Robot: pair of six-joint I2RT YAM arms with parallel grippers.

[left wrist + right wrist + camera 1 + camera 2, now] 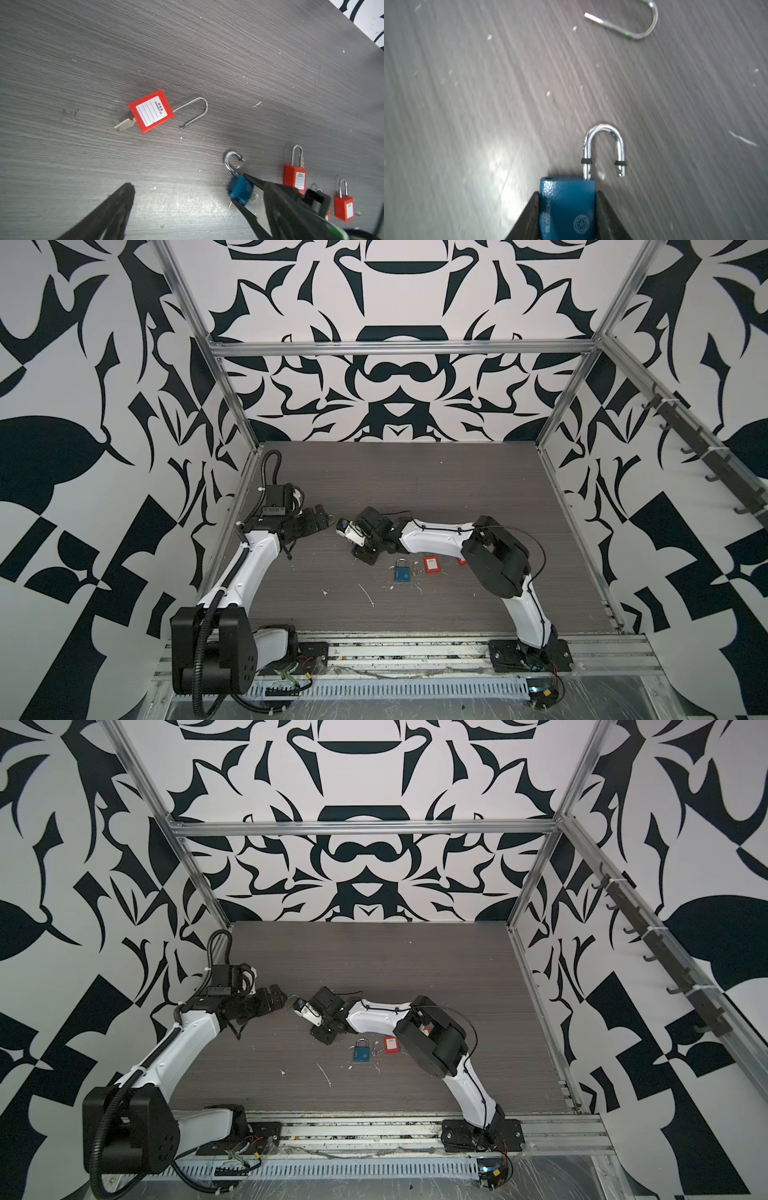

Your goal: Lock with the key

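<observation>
Two grippers up: your right gripper pinches the blue padlock, shackle open; left gripper spread wide beside it. Next, likely: press shackle home.

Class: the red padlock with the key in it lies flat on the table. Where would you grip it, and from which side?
Probably the body of the red padlock, from above, jaws across its two bare side edges: it lies flat, label up, with the key filling one end and the open shackle the other.
</observation>
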